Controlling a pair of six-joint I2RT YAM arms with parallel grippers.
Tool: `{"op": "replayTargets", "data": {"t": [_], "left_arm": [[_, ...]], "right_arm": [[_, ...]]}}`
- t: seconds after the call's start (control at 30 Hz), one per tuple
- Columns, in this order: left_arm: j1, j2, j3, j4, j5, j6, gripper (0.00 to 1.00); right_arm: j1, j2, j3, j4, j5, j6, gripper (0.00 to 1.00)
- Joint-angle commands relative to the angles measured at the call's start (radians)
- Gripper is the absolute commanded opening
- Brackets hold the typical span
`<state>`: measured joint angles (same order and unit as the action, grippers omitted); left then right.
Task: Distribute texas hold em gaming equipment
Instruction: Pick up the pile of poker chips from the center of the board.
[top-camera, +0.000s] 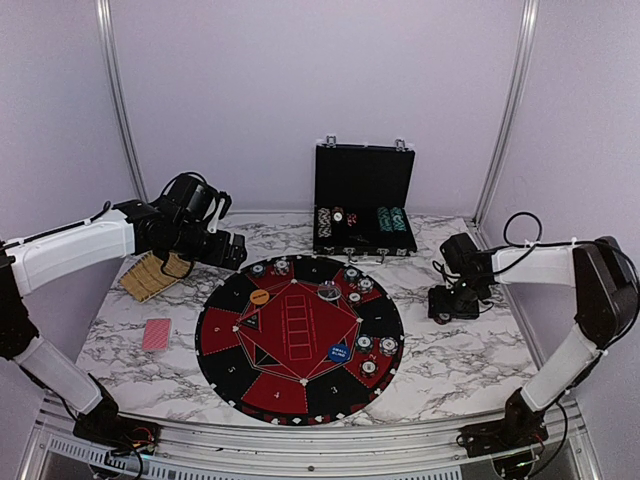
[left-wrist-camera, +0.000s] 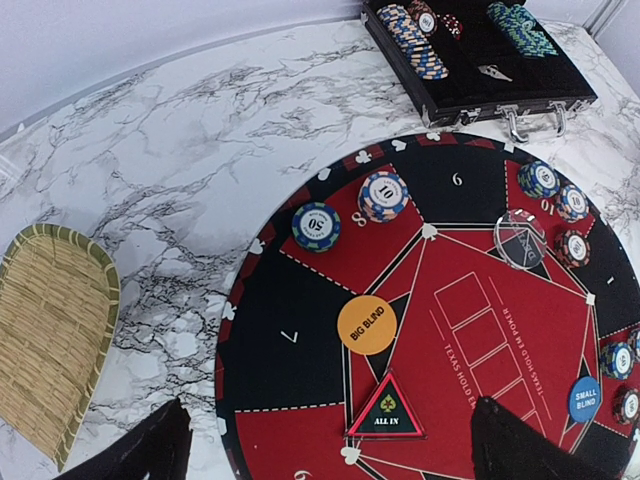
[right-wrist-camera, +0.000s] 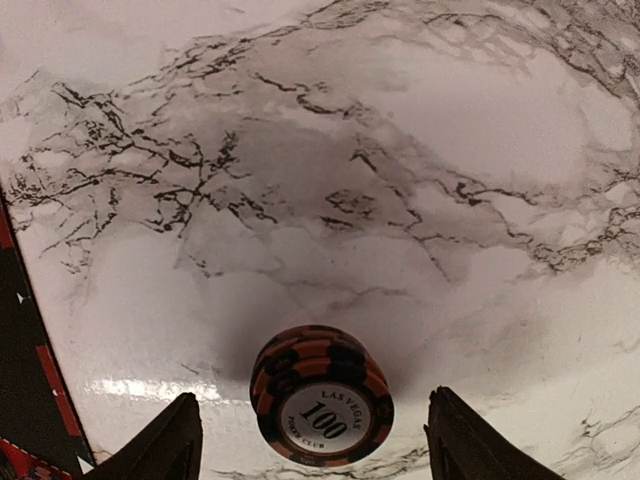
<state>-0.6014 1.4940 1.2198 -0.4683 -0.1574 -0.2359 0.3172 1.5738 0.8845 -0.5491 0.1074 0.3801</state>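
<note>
In the right wrist view the right fingers (right-wrist-camera: 165, 445) stand wide on either side of a small stack of orange-and-black chips (right-wrist-camera: 322, 397), which sits low in the frame on the marble surface (right-wrist-camera: 400, 150) and touches neither finger. The left fingers (left-wrist-camera: 150, 450), at the bottom of the left wrist view, are spread wide with nothing between them above the round mat (left-wrist-camera: 300, 330), where an orange disc (left-wrist-camera: 366, 324) lies at centre and a blue disc (left-wrist-camera: 584, 398) at lower right. In the top view, red-backed cards (top-camera: 157, 334) lie at lower left, off the mat.
</note>
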Motion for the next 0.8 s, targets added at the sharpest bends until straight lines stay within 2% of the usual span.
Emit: {"op": "replayTargets", "data": {"t": [0.0,0.17,0.6,0.77], "left_arm": [[0.006,0.011,-0.007,0.008,0.005,0.005,0.99],[0.006,0.011,-0.006,0.008,0.007,0.005,0.99],[0.006,0.020,-0.005,0.007,0.014,0.004,0.99],[0.006,0.022,-0.004,0.007,0.016,0.001,0.99]], "right_arm": [[-0.027,0.035,-0.005,0.057,-0.021,-0.021,0.74],[-0.029,0.054,-0.005,0.058,-0.022,-0.022,0.63],[-0.014,0.086,0.006,0.023,0.011,-0.033,0.58],[-0.012,0.089,-0.007,0.034,0.006,-0.029,0.51]]}}
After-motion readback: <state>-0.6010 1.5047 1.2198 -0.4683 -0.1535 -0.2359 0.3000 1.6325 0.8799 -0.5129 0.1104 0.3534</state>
